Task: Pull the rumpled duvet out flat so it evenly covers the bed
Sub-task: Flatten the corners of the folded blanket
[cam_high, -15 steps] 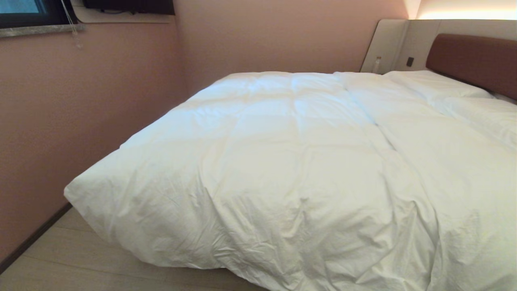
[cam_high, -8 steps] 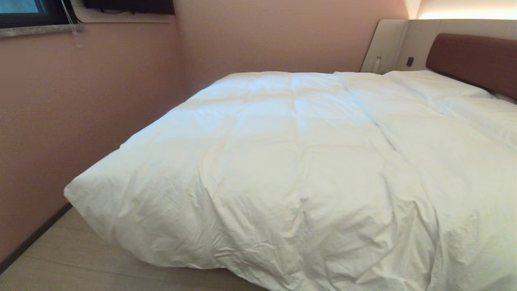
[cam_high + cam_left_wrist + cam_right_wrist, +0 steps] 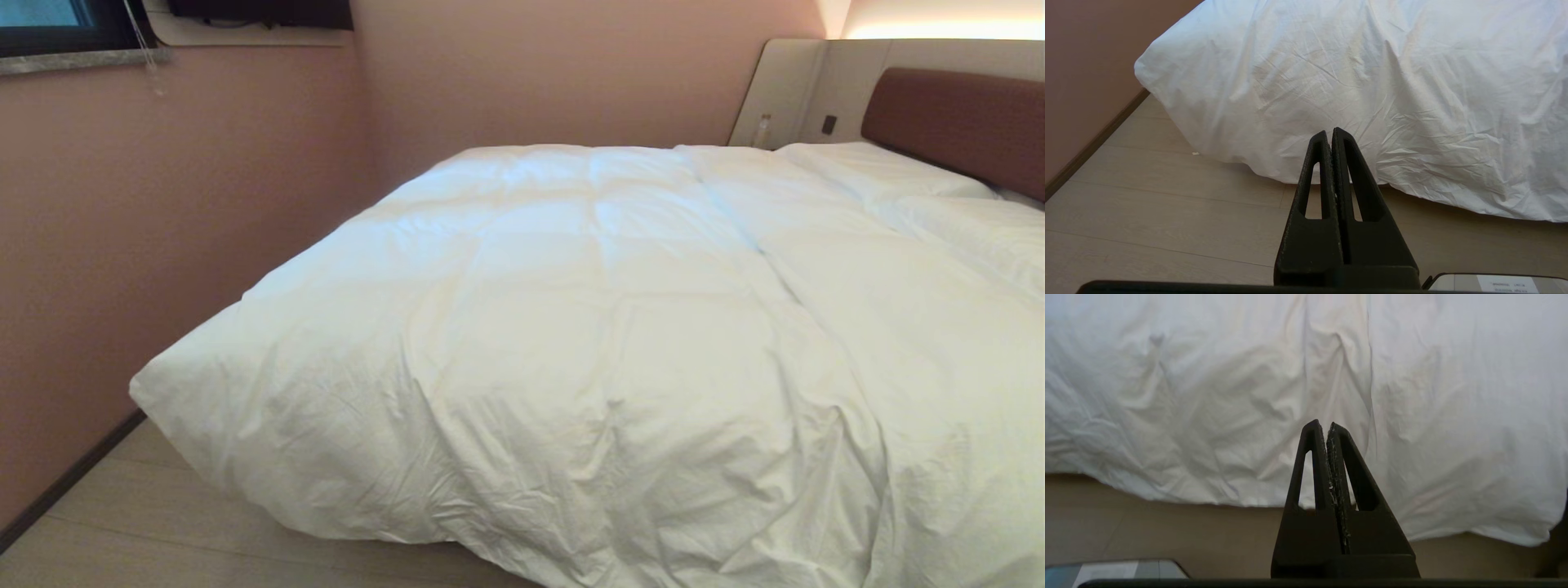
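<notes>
The left gripper has its jaws pressed together on nothing, hanging over the floor just short of the duvet. The right gripper is likewise closed and empty, facing the duvet's hanging edge. Neither arm shows in the head view, which matches the earlier frames: the duvet lies spread over the bed, its near edge creased. The bed's base is hidden beneath it. A small label in the left wrist view is unreadable.
</notes>
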Robot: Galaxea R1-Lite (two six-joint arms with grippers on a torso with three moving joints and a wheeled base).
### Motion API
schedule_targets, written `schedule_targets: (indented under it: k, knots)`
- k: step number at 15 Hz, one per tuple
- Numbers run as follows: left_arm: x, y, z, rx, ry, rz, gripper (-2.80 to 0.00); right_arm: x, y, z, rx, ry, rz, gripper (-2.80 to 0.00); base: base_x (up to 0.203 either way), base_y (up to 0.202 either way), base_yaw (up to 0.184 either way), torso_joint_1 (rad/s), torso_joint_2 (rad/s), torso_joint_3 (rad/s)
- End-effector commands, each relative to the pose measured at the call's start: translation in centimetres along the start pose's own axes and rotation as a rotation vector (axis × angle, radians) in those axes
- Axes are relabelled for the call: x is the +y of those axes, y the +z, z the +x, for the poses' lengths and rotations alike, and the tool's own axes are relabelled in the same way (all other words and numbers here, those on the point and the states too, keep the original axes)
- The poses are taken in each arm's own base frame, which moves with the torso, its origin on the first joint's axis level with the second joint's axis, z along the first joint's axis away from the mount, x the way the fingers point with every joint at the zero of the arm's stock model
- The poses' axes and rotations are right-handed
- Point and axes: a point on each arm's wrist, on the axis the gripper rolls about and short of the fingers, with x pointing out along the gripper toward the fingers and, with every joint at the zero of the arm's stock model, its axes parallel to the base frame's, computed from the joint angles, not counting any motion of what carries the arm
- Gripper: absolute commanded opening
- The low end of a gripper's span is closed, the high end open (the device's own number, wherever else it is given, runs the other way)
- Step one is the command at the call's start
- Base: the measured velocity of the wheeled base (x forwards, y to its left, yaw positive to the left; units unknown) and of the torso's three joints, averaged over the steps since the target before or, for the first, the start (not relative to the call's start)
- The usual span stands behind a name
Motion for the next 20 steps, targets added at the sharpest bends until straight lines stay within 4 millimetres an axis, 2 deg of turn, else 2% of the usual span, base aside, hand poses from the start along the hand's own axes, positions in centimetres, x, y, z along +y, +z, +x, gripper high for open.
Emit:
schedule_targets:
  k: [1, 4, 7, 20]
  knots:
    - [0.0, 0.0, 0.0, 0.0, 0.001, 0.001, -2.8, -0.1, 1.4, 0.0, -0.167, 0.002, 0.017, -2.8, 0.0, 0.0, 0.0, 0.0, 0.0, 0.0]
    - [0.0, 0.0, 0.0, 0.0, 0.002, -0.001, -2.8, 0.1, 1.1, 0.1, -0.158, 0.071, 0.016, -2.8, 0.0, 0.0, 0.0, 0.0, 0.0, 0.0]
    - [0.0, 0.0, 0.0, 0.0, 0.002, 0.0, -2.8, 0.2, 0.0, 0.3, -0.066, 0.091, 0.02, -2.8, 0.0, 0.0, 0.0, 0.0, 0.0, 0.0]
    - [0.0, 0.0, 0.0, 0.0, 0.001, 0.002, -2.8, 0.2, 0.1, 0.3, -0.072, 0.091, 0.062, -2.8, 0.0, 0.0, 0.0, 0.0, 0.0, 0.0]
